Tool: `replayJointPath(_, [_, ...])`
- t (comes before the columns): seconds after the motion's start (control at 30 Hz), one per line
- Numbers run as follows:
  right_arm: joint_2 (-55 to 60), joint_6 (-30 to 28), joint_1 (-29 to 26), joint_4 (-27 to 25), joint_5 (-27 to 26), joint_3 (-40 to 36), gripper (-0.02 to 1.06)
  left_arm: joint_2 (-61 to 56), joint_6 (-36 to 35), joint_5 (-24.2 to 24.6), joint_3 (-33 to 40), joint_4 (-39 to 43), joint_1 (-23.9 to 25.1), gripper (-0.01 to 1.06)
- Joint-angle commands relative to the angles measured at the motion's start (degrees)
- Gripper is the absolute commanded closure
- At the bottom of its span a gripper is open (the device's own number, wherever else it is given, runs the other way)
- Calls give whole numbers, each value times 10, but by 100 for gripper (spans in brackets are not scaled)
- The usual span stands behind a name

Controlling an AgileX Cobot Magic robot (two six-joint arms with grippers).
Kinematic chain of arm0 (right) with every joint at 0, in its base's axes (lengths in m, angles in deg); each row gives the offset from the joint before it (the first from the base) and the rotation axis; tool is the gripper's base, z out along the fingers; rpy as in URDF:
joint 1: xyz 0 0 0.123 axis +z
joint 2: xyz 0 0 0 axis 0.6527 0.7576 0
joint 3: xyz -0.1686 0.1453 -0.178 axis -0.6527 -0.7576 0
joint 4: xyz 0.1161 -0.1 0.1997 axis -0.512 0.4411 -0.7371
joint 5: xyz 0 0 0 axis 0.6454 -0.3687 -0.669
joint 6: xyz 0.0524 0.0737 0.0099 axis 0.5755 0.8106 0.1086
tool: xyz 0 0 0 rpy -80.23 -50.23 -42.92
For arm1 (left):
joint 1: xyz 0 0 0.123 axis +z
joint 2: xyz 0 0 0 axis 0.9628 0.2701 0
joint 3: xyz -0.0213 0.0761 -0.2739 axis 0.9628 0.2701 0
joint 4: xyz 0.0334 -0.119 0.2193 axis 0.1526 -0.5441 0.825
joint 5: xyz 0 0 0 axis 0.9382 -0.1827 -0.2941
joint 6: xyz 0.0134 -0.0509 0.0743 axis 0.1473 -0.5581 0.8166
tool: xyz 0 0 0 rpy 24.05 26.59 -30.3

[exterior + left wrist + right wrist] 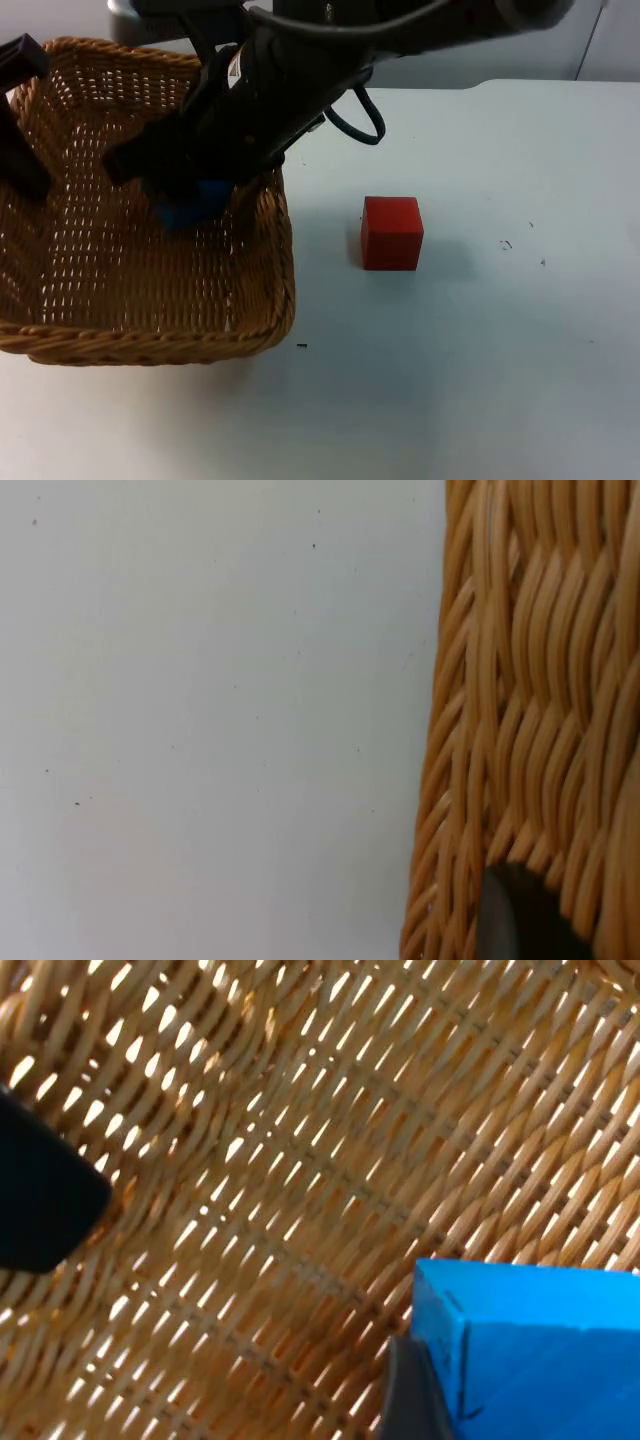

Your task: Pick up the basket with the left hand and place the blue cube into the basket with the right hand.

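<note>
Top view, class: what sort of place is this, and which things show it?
Probably a robot test bench or lab: a bare white table against a grey partition wall, with simple props, a wicker basket, a red cube and a blue cube.

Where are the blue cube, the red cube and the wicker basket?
blue cube (540,1350): right wrist view, its side face.
red cube (391,232): top view, front face.
wicker basket (150,340): top view, its near rim.

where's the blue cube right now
In the top view the blue cube is at the right gripper, over the inside of the woven wicker basket, left of the red cube.
</note>
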Motion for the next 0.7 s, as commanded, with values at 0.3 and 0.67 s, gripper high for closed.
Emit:
replayJointPath(0.3, [1,-10,2,-8,2,13,66,-3,2,8,-6,-20,2,105])
replayJointPath(0.67, [-10,-20,2,-8,8,13,26,-3,2,8,-6,-20,2,105])
